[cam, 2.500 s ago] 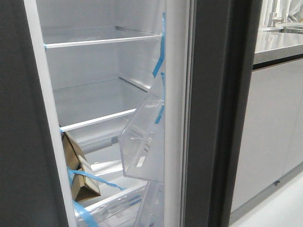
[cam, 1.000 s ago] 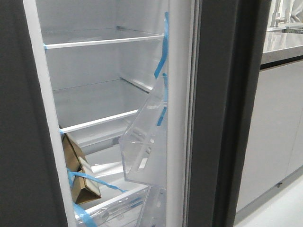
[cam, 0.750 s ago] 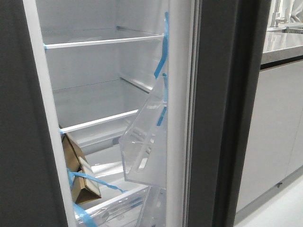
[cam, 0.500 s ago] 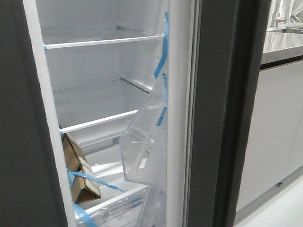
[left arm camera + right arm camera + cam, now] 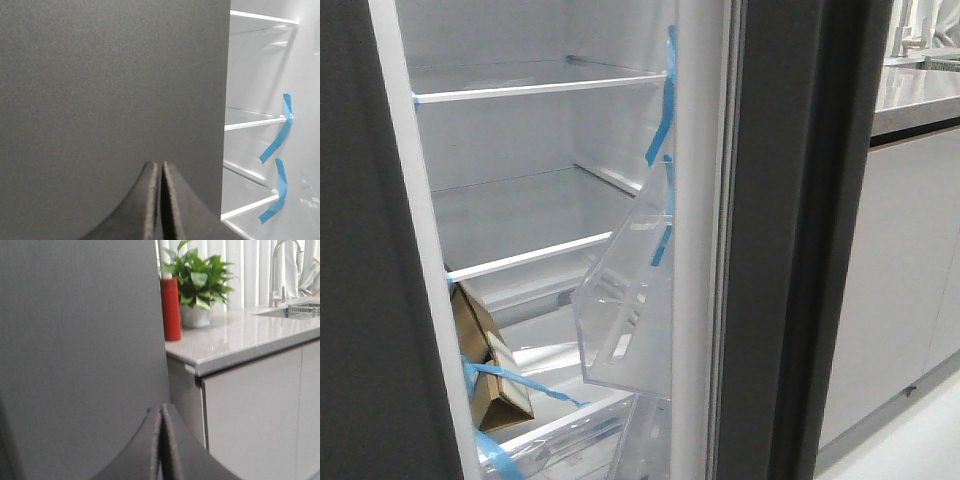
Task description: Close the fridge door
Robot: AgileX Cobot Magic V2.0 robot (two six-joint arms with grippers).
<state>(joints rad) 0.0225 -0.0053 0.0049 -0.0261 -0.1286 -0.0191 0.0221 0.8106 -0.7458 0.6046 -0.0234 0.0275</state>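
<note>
The fridge door point(image 5: 780, 250) stands open, seen almost edge-on at the right of the front view. Its white lining point(image 5: 695, 250) carries a clear bin point(image 5: 625, 320) and blue tape strips point(image 5: 660, 120). In the right wrist view its dark-grey outer face point(image 5: 80, 330) fills the left side, and my right gripper point(image 5: 161, 410) is shut and empty close in front of it; I cannot tell if it touches. My left gripper point(image 5: 159, 167) is shut and empty in front of the second dark-grey panel point(image 5: 110, 80). Neither gripper shows in the front view.
The second plain panel point(image 5: 360, 260) bounds the open fridge on the left. A cardboard box point(image 5: 485, 360) sits on a lower shelf. Right of the door is a counter point(image 5: 240, 335) with a red bottle point(image 5: 171, 310), a plant point(image 5: 200, 280) and pale cabinet doors point(image 5: 895, 270).
Since 2.5 s ago the door and counter have shifted slightly right in the front view. Nothing has visibly changed over the last second.
</note>
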